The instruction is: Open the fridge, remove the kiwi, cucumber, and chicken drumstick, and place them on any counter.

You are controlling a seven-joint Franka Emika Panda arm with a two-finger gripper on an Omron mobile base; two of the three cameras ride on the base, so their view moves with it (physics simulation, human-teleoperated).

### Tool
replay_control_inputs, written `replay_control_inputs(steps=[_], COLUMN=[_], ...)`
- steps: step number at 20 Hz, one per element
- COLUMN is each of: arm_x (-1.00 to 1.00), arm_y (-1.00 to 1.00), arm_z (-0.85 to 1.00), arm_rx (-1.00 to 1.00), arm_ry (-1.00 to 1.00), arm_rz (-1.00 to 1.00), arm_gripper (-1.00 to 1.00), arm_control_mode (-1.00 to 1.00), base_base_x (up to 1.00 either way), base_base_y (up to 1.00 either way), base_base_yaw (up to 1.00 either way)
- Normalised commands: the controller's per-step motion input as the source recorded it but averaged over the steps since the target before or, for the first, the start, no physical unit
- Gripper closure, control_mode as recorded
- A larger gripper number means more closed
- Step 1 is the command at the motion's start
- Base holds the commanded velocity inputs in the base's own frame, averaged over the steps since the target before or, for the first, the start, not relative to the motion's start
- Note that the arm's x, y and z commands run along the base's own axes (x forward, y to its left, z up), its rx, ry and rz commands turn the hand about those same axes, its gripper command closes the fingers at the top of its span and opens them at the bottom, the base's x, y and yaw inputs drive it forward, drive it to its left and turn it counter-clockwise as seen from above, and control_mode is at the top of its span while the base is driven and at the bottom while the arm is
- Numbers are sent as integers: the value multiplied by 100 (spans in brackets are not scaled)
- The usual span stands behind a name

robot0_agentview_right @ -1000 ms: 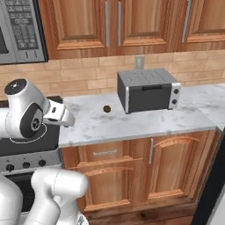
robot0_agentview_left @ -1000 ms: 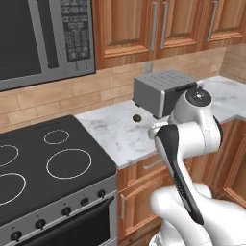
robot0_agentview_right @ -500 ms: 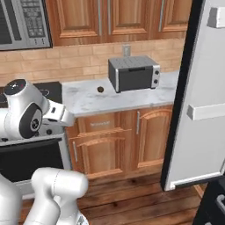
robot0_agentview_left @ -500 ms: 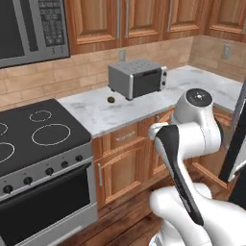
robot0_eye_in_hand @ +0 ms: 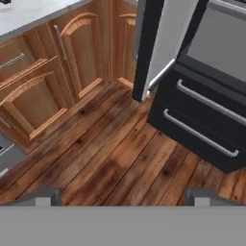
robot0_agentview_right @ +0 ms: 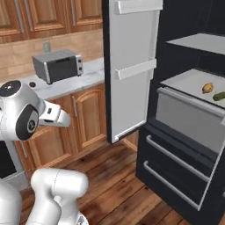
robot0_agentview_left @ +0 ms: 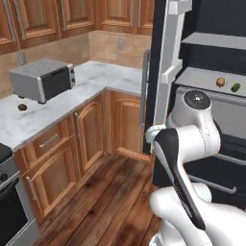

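The black fridge (robot0_agentview_left: 166, 72) stands with its left door swung open, pale grey inside (robot0_agentview_right: 132, 66). On an inner shelf lie the orange-brown chicken drumstick (robot0_agentview_left: 220, 82) (robot0_agentview_right: 207, 88) and, just to its right, the green oval cucumber (robot0_agentview_left: 235, 87) (robot0_agentview_right: 219, 96). The dark brown kiwi (robot0_agentview_left: 22, 106) rests on the white marble counter (robot0_agentview_left: 96, 81), in front of the toaster. My gripper (robot0_eye_in_hand: 122, 196) hangs open above the wooden floor, nothing between its fingers, short of the fridge's lower drawers (robot0_eye_in_hand: 202, 125).
A grey toaster (robot0_agentview_left: 43, 79) (robot0_agentview_right: 57, 66) stands on the counter near the wall. Brown cabinet doors (robot0_eye_in_hand: 81, 57) run below the counter. The open fridge door juts out between cabinets and fridge body. Wooden floor (robot0_eye_in_hand: 110, 158) lies in front.
The whole picture has swung right as the base moved: the microwave has left the views, the stove is only partly in sight at the left edge and the open fridge has come close. The kiwi stays on the counter.
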Motion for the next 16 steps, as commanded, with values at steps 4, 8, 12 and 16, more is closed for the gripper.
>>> replay_control_inputs(steps=[4,8,12,16], arm_x=[0,0,0,0], arm_y=[0,0,0,0], arm_z=[0,0,0,0], arm_rx=[0,0,0,0], arm_ry=[0,0,0,0], arm_rz=[0,0,0,0], arm_gripper=[-100,-100,-100,-100], arm_control_mode=[100,100,100,100], base_base_x=[-34,-9,12,53], base_base_y=[-4,-26,-6,12], base_base_yaw=[-86,-86,-71,-48])
